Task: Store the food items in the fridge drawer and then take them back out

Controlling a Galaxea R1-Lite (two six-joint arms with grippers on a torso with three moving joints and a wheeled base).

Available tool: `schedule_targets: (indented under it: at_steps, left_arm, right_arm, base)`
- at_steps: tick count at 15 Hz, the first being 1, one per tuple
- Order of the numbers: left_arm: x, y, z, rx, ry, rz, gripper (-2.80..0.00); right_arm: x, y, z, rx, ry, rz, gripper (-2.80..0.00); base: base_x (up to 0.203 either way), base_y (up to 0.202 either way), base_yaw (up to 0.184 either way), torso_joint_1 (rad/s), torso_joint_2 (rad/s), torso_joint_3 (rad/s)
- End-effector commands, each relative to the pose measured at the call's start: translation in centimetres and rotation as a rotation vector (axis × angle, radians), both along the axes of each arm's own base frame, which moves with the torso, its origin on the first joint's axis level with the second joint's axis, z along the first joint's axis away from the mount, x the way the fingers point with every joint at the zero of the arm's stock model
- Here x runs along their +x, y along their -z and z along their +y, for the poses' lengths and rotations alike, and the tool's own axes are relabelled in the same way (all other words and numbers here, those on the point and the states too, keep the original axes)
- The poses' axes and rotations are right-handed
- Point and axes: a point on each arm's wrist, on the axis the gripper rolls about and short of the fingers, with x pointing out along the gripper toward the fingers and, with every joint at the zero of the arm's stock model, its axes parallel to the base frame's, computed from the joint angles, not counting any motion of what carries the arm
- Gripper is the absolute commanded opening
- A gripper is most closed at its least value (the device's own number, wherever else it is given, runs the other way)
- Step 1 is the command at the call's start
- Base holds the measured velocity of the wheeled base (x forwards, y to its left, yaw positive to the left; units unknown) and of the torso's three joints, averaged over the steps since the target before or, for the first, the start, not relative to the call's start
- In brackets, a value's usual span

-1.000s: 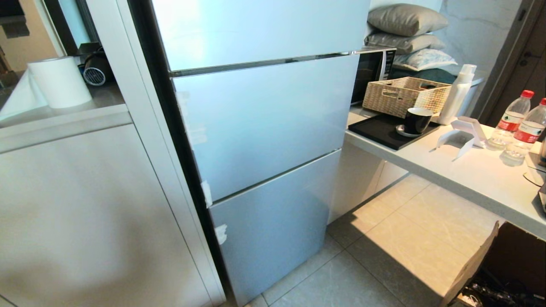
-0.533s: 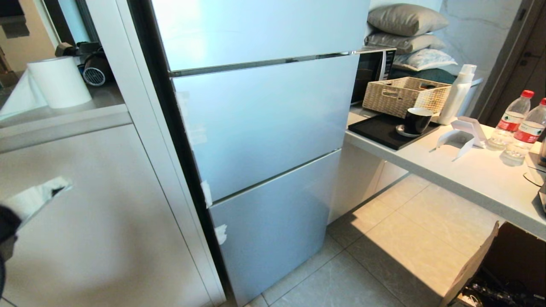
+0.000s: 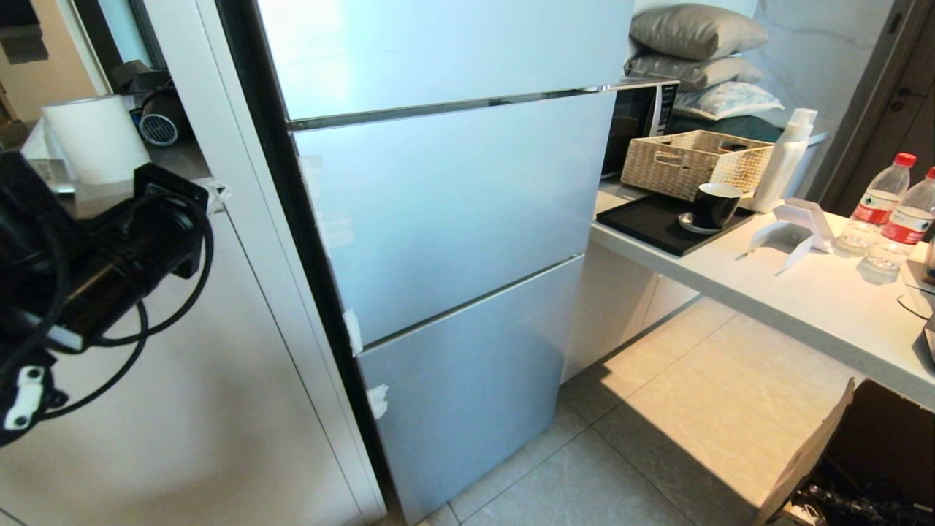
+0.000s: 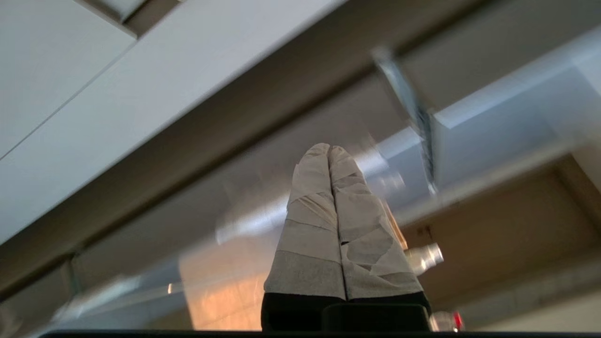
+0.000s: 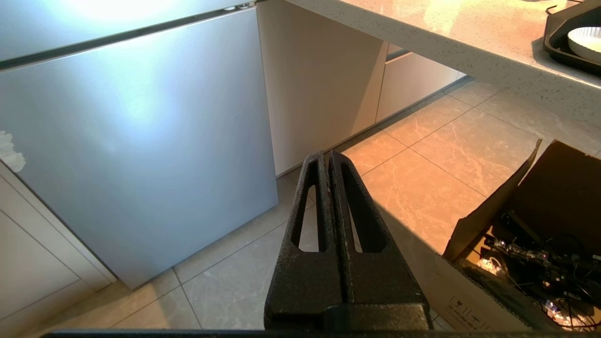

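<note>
The fridge (image 3: 438,219) is big and pale blue-grey, with three shiny flat fronts stacked one over the other. All three are closed, so the drawer and the red food cannot be seen in any view. Small bits of white tape (image 3: 353,330) stick to the fridge's left edge.

Left of the fridge is a white cabinet (image 3: 182,380) with a white roll (image 3: 95,139) on top. Right of the fridge is a long pale counter (image 3: 803,299). On it sit a black tray (image 3: 657,223) with a black cup (image 3: 714,206), a woven basket (image 3: 694,162), a white bottle (image 3: 783,162) and two water bottles (image 3: 880,199) with red caps. Grey pillows (image 3: 694,33) are piled far back over a microwave (image 3: 643,120). The floor (image 3: 657,438) is made of pale tiles, and a cardboard box (image 3: 811,456) stands near on the right.

The left arm (image 3: 95,270) is raised at the left, in front of the cabinet, black with looping cables. The left gripper (image 4: 329,155) points about level, its two taped white fingers (image 4: 310,225) pressed together with nothing between them.

The right gripper (image 5: 327,159) hangs low, pointing nearly level towards the fridge's bottom front. Its black fingers (image 5: 305,220) are pressed together and hold nothing.
</note>
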Motion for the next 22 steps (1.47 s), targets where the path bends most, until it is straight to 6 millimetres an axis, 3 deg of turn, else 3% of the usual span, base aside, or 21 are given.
schedule_targets:
  at_steps: [1, 5, 11, 22]
  left_arm:
    - [4.1, 2.3, -1.5, -0.033, 0.018, 0.064, -2.80]
    - [6.7, 3.2, -3.2, -0.089, 0.003, 0.075, -2.80]
    - [9.0, 3.8, -5.0, -0.115, -0.019, 0.066, -2.80]
    - [7.2, 3.8, -7.7, -0.107, 0.065, 0.087, -2.80]
  right_arm:
    - [0.0, 0.0, 0.0, 0.000, 0.000, 0.001, -2.80]
    - [0.0, 0.0, 0.0, 0.000, -0.002, 0.001, -2.80]
    - [0.0, 0.0, 0.0, 0.000, -0.001, 0.001, -2.80]
    - [0.0, 0.0, 0.0, 0.000, -0.001, 0.001, -2.80]
  base:
    - [0.000, 0.000, 0.000, 0.000, 0.00, 0.000]
    - [0.000, 0.000, 0.000, 0.000, 0.00, 0.000]
    - [0.000, 0.000, 0.000, 0.000, 0.00, 0.000]
    - [0.000, 0.000, 0.000, 0.000, 0.00, 0.000]
